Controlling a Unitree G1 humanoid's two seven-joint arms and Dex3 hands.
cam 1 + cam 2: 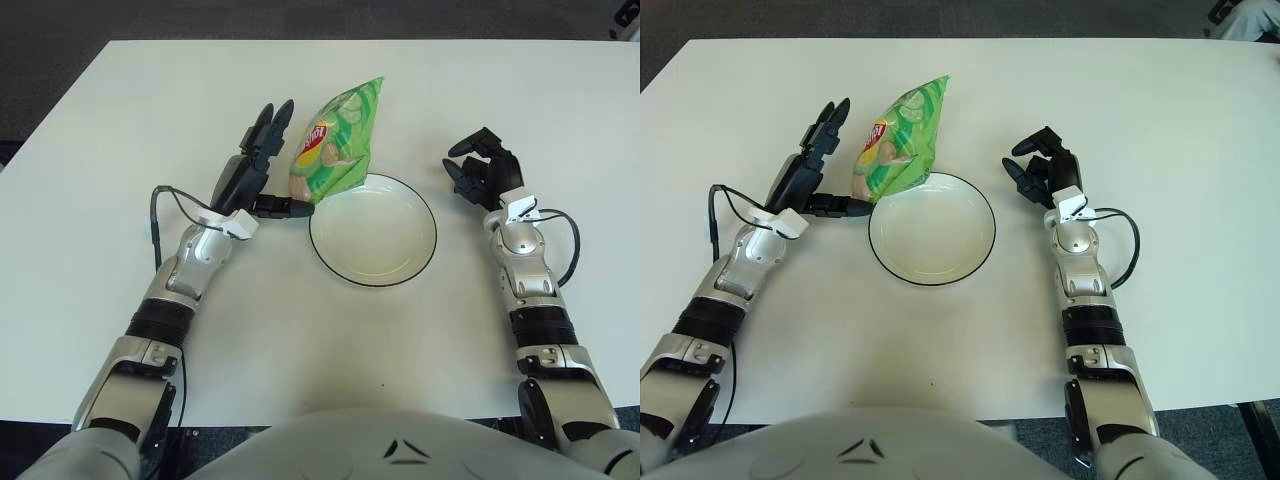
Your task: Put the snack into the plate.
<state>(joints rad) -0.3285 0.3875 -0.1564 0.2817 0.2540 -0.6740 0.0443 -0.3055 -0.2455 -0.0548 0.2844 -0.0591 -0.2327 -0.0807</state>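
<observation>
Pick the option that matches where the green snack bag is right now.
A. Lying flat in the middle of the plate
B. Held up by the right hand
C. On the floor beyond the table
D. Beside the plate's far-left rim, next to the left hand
D: the snack bag sits at the far-left rim of the plate, which holds nothing, with the open left hand right beside it; the right hand shows right of the plate.

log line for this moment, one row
phase: reach | left hand: open, beside snack bag, thumb near its lower edge | right hand: idle, right of plate | snack: overlapping plate rim
</observation>
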